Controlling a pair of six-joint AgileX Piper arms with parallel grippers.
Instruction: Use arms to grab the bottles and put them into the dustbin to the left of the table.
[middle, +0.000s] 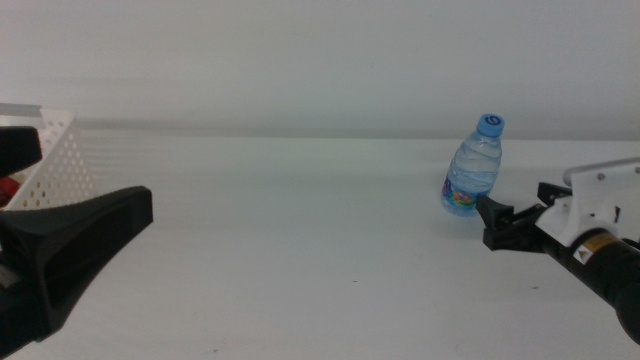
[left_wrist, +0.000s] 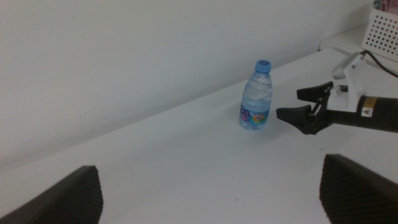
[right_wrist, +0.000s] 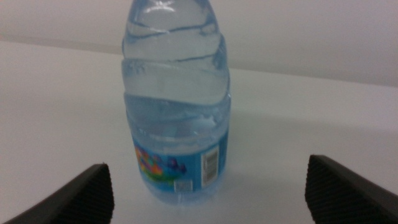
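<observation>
Toward the far right part of the table (middle: 300, 250), the water bottle (middle: 473, 168) is seen upright, its blue cap on, close to the far edge where the table meets the pale wall. The right gripper (middle: 489, 222) is held just beside it on the near-right side, jaws spread wide and empty; in the right wrist view the bottle (right_wrist: 177, 106) is framed between the two jaw tips but not yet enclosed.

Tipping is judged the main risk: the bottle is light, tall for its base and nearly clear, so a jaw tip that meets its side before both jaws are level with the body could push it over or roll it toward the wall. A grip taken low on the label or high on the tapering shoulder could also let it slip or swing during the carry.

The dustbin (middle: 55, 165) is seen at the far left corner, with something red partly visible inside. Between bottle and dustbin a wide stretch of bare table is left for travel. The left gripper (middle: 60, 255) is held high near the left edge, jaws wide and empty, in front of the dustbin, so a crossing path could be crowded there. Little room is left behind the bottle before the wall.
</observation>
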